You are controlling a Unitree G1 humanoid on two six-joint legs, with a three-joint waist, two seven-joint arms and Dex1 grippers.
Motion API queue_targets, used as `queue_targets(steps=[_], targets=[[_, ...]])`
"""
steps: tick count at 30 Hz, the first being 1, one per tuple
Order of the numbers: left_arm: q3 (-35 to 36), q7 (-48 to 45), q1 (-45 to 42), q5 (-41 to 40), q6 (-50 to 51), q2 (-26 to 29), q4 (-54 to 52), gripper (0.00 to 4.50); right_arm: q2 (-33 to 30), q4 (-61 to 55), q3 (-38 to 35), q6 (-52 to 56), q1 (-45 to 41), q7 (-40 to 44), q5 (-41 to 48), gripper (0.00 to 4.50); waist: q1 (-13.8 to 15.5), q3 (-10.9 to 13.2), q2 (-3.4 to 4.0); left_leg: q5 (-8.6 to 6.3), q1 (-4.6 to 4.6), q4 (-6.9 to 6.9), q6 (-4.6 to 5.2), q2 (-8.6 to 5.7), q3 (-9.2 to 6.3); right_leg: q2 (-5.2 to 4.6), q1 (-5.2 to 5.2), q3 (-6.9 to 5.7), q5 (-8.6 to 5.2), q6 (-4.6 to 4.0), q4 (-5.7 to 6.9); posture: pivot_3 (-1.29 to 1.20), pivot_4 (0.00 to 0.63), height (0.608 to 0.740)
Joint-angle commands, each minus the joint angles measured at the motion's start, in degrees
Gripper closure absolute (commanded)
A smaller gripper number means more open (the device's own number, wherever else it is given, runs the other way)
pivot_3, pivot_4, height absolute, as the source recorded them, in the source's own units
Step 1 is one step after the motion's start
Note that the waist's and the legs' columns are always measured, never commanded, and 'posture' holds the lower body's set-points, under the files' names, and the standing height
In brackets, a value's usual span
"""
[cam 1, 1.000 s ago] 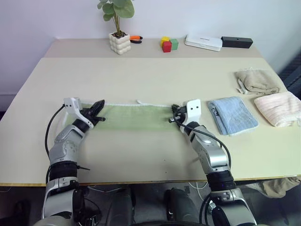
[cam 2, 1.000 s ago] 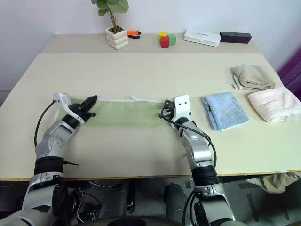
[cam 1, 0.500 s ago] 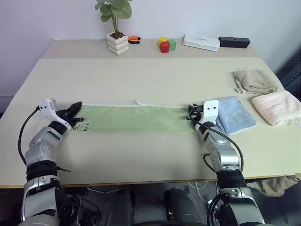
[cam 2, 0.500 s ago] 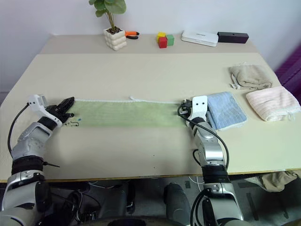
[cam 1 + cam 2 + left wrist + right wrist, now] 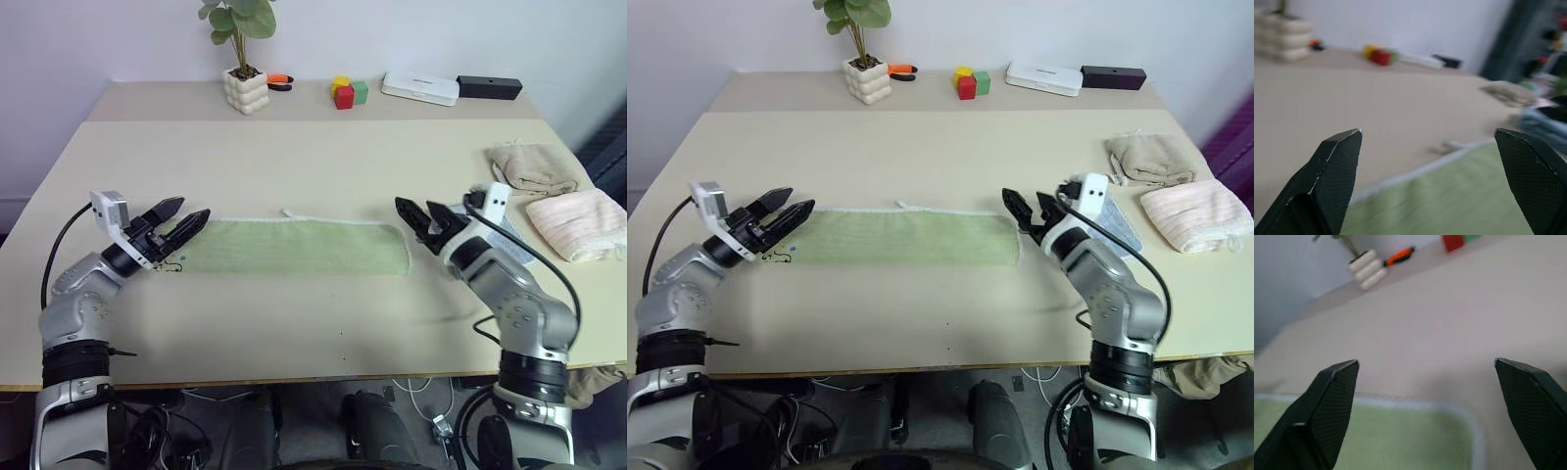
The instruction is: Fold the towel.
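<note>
The towel point(image 5: 294, 246) lies flat on the worktop point(image 5: 313, 157) as a long, narrow green strip, running crosswise in front of us, its whitish edging and small loop tag on the far long edge. A small dark embroidered mark sits at its left end. We judge one lengthwise fold is in place and the next step is to halve the strip end to end.

For that step: we should pinch both layers at one short end, close to the corners, lift only enough to clear the cloth, and carry that end over to meet the other, matching edging to edging before letting go. Dragging low risks bunching the lower layer.

Left end effector point(image 5: 186, 219): fingers spread wide, holding nothing, hovering just above the towel's left end and pointing inward along the strip. Right end effector point(image 5: 416, 216): likewise wide and empty, just beside the right short edge, pointing inward, roughly level. Both forearms angle in from the near corners.

Beyond the right arm lie the light blue folded towel point(image 5: 1125, 233), the pink folded towel point(image 5: 578, 223) and the beige folded towel point(image 5: 534, 168).
</note>
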Motion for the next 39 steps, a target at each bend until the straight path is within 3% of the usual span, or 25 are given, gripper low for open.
queue_targets(steps=[1,8,17,24,39], targets=[[-0.47,-6.67,0.83,-2.2,0.51,2.06,-2.65,0.07,-2.46,-4.63,-4.62,8.68,3.19,-0.99,13.77,0.0,-0.07,0.0,0.0,0.0,0.02,-0.01,0.0,0.0,0.0,0.0,0.0,0.0,0.0,0.0,0.0,0.0,0.15,0.735],[-2.35,-14.02,-0.53,-1.62,0.64,4.42,-1.12,0.07,-3.14,-5.57,-8.53,11.85,13.84,-9.91,25.77,0.0,-0.02,0.0,0.0,-0.03,-0.01,-0.01,0.05,-0.01,-0.06,0.01,0.03,-0.01,-0.01,-0.01,-0.06,0.0,0.15,0.735],[-4.39,-17.86,-2.9,0.42,-1.39,5.39,1.47,0.07,-2.77,-3.83,-3.67,8.08,17.37,-22.23,39.04,0.0,-0.21,0.0,-0.01,-0.06,-0.01,-0.01,0.1,-0.01,-0.09,0.02,0.04,0.01,0.0,0.0,-0.08,0.0,0.15,0.735],[-3.79,-16.91,-2.19,0.58,-1.93,4.68,0.98,0.07,-2.02,0.19,0.47,3.18,14.83,-27.81,40.83,0.0,-0.22,-0.06,-0.09,-0.06,-0.01,-0.01,0.11,-0.01,-0.11,0.02,0.05,0.0,0.0,0.0,-0.09,0.0,0.15,0.735],[-2.21,-13.84,0.15,0.26,-3.18,4.99,-1.8,0.07,-0.58,4.19,5.98,-2.86,9.8,-30.43,37.17,0.0,-0.34,-0.12,-0.19,-0.07,0.01,-0.01,0.11,0.02,-0.12,0.04,0.07,0.0,0.0,-0.01,-0.08,0.0,0.15,0.735]])
